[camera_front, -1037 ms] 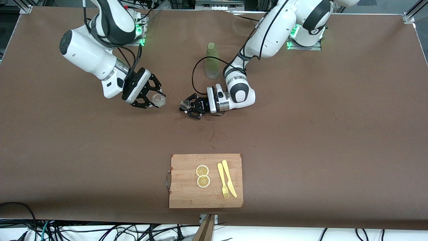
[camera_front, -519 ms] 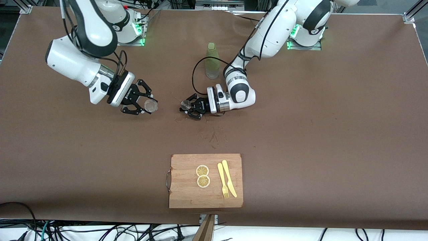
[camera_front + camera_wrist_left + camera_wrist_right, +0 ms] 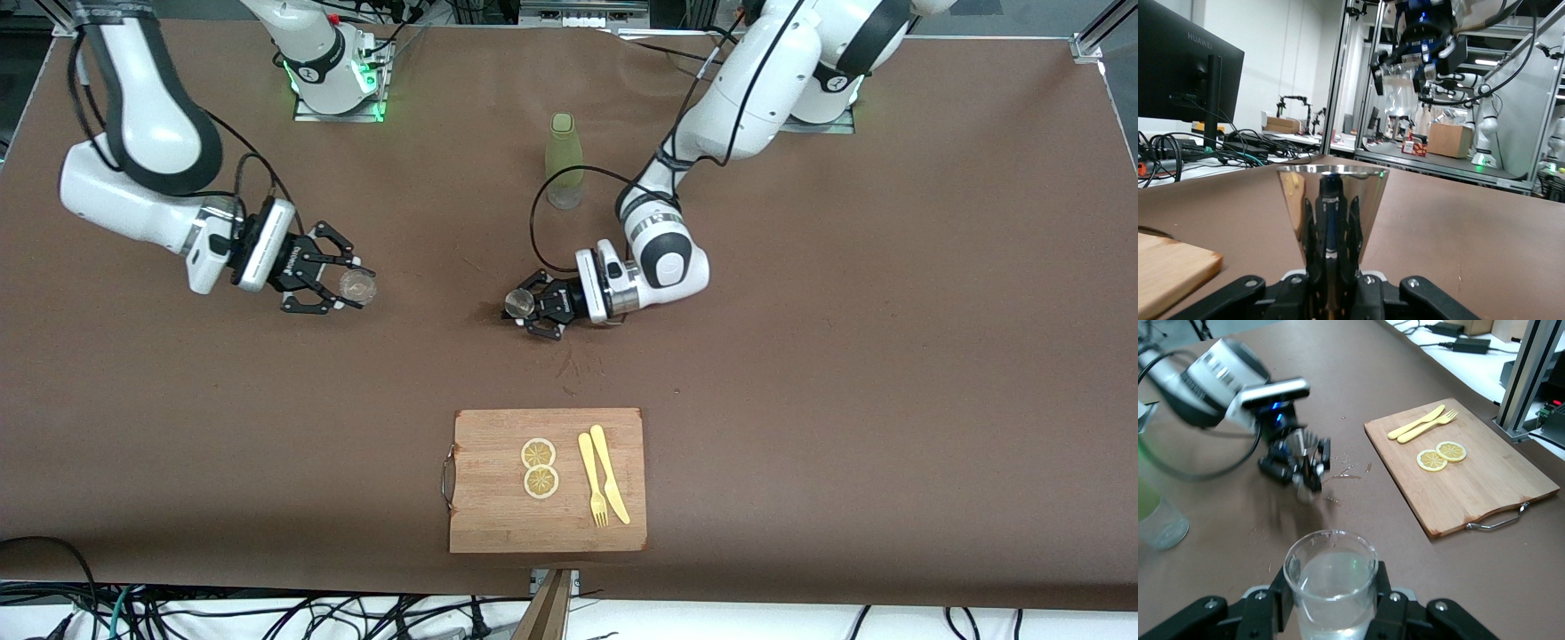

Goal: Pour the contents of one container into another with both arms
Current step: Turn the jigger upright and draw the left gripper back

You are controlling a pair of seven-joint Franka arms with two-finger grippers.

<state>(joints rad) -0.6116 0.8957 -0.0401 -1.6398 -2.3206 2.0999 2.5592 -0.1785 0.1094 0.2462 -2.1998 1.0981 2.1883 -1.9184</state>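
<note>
I have both vessels in hand but moving apart, so I judge the pour already over. My right gripper [image 3: 342,286] has its jaws clamped on the glass cup [image 3: 357,285], held upright over bare tabletop [image 3: 800,356] toward the right arm's end; the right wrist view shows clear liquid in it. My left gripper [image 3: 532,307] has its jaws clamped on the waist of the steel jigger [image 3: 516,303], upright, low over the tabletop's middle. Remaining: bring the cup away from the jigger, then set it down and release it. The green bottle [image 3: 564,161] and cutting board [image 3: 547,480] are not involved.
</note>
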